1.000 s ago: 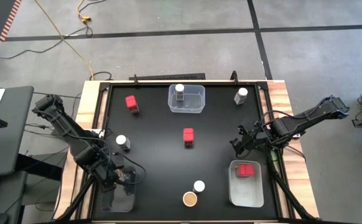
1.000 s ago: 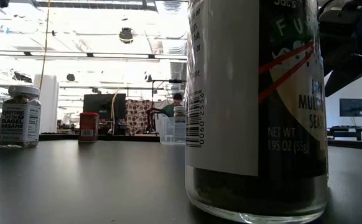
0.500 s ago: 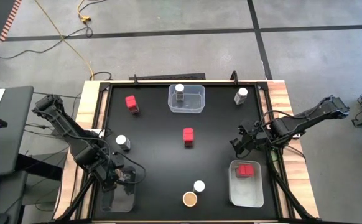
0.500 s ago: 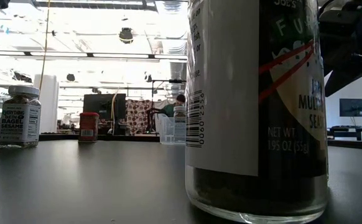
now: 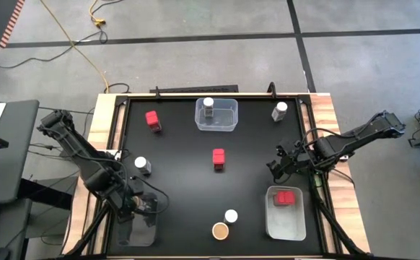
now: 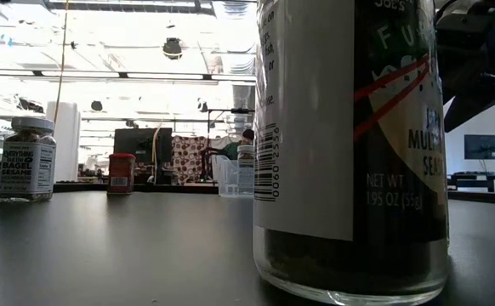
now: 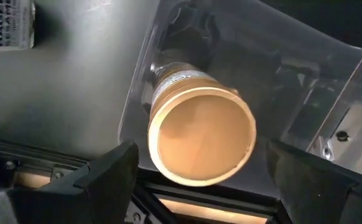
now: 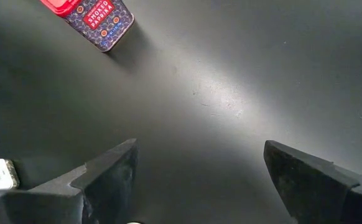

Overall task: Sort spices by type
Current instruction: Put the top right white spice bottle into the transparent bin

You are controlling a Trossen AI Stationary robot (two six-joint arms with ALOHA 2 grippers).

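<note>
Overhead, we see the left arm bent down toward the near-left corner of the black surface (image 5: 181, 166), its left claw (image 5: 143, 207) poised over a clear bin (image 5: 136, 230) there. Our left wrist view shows what the overhead one hides: a tan-lidded jar (image 7: 199, 134) stands upright inside that bin, lid toward the camera, between the spread fingers (image 7: 100, 174), which do not touch it.

The right arm reaches in from the right edge, and its right claw (image 5: 275, 165) hovers above bare surface just beyond a second bin (image 5: 285, 222) holding a red box (image 5: 287, 196). In its wrist view the fingers (image 8: 103, 171) stand wide apart with nothing between them, and a red paprika box (image 8: 89, 17) lies farther off.

Elsewhere we count a red box at centre (image 5: 219, 159), another at far left (image 5: 152, 119), a white-lidded jar inside the far bin (image 5: 208, 106), one at the far right (image 5: 279, 110), one at the left (image 5: 141, 165), and a white-lidded (image 5: 230, 215) and a tan-lidded jar (image 5: 220, 230) side by side near the front edge.

From the low camera, one jar (image 6: 349, 144) fills most of the frame, its lid cut off, so we cannot tell which one it is.
</note>
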